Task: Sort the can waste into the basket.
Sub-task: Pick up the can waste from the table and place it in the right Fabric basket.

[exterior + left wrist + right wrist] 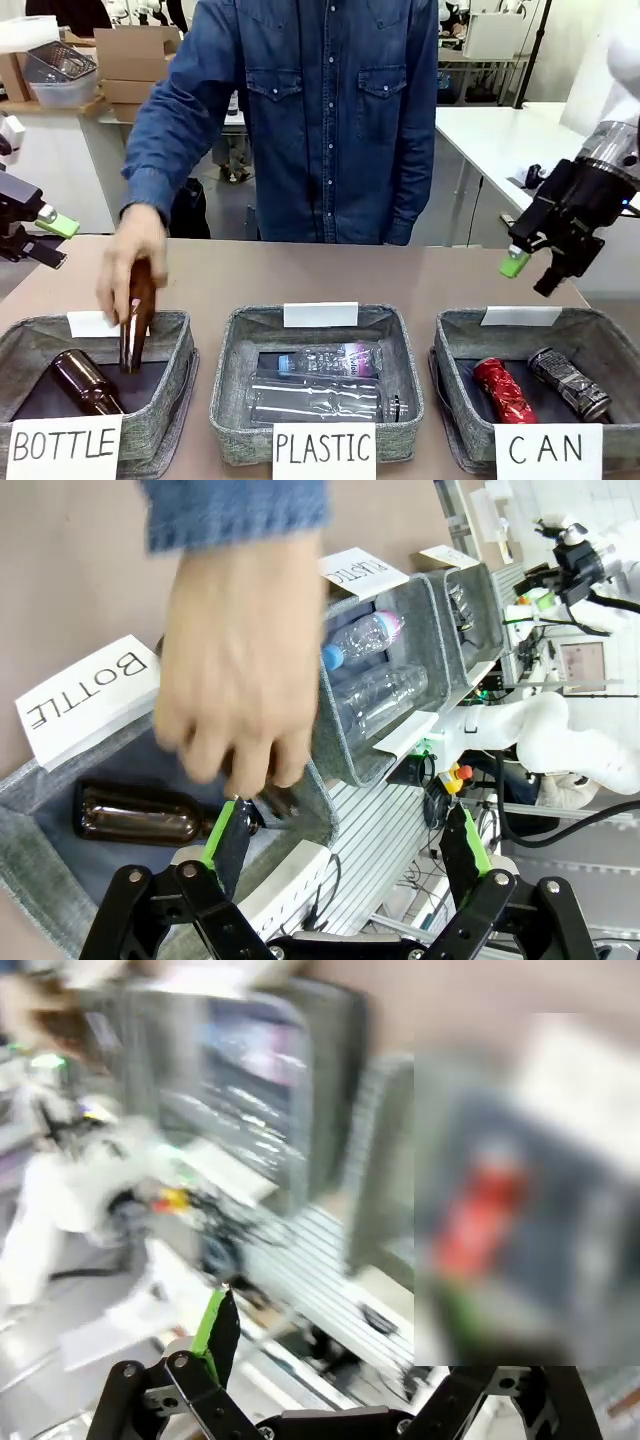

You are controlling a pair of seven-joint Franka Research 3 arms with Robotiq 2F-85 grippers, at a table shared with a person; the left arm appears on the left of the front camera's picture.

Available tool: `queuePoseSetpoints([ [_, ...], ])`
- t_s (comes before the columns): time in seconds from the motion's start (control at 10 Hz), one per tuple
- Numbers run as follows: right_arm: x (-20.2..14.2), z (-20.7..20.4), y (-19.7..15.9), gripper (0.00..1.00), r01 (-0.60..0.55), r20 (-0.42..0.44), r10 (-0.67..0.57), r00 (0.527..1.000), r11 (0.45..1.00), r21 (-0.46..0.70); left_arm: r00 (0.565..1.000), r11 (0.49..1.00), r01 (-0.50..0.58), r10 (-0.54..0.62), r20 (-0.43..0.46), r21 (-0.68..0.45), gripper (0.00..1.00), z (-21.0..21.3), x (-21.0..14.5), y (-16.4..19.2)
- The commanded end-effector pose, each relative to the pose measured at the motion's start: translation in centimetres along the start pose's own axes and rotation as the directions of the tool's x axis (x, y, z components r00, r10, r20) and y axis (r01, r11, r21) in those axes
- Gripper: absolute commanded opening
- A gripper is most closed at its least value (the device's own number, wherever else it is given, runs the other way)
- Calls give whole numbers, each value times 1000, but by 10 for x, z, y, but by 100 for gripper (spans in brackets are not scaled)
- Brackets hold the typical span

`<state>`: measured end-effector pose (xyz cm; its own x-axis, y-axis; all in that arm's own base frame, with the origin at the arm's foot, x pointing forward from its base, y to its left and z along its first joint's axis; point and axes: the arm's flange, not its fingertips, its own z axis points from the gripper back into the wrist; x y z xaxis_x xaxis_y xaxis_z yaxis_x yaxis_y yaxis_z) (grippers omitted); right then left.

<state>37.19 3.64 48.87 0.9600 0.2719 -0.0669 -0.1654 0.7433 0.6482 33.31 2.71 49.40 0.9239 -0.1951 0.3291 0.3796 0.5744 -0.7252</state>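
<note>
Two pieces of can waste lie in the basket [455,345] signed "CAN" at the front right: a shiny red can [505,390] and, to its right, a silver-grey can [570,383] with dark print. My right gripper [530,274] hangs open and empty above that basket's far edge. The right wrist view is smeared by motion; the red can [480,1210] shows as a blur beyond the open right gripper [330,1360]. My left gripper [52,240] stands open and empty at the far left edge. In its own view the left gripper [347,845] looks down at the "BOTTLE" basket.
A person's hand [130,255] lowers a brown glass bottle [137,320] into the "BOTTLE" basket [175,370], where another brown bottle [85,383] lies. The middle "PLASTIC" basket [225,385] holds clear plastic bottles [320,385]. Bare table lies behind the baskets.
</note>
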Motion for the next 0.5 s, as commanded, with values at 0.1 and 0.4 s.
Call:
queuePoseSetpoints([
  [0.1,-11,31,-9,100,-226,328,-4,945,718,658,1000,1000,11,-11,-9,0,100,3,-2,1],
  [0.4,-10,42,-4,100,-61,186,-25,982,896,441,1000,1000,11,-11,-9,0,100,3,-2,1],
])
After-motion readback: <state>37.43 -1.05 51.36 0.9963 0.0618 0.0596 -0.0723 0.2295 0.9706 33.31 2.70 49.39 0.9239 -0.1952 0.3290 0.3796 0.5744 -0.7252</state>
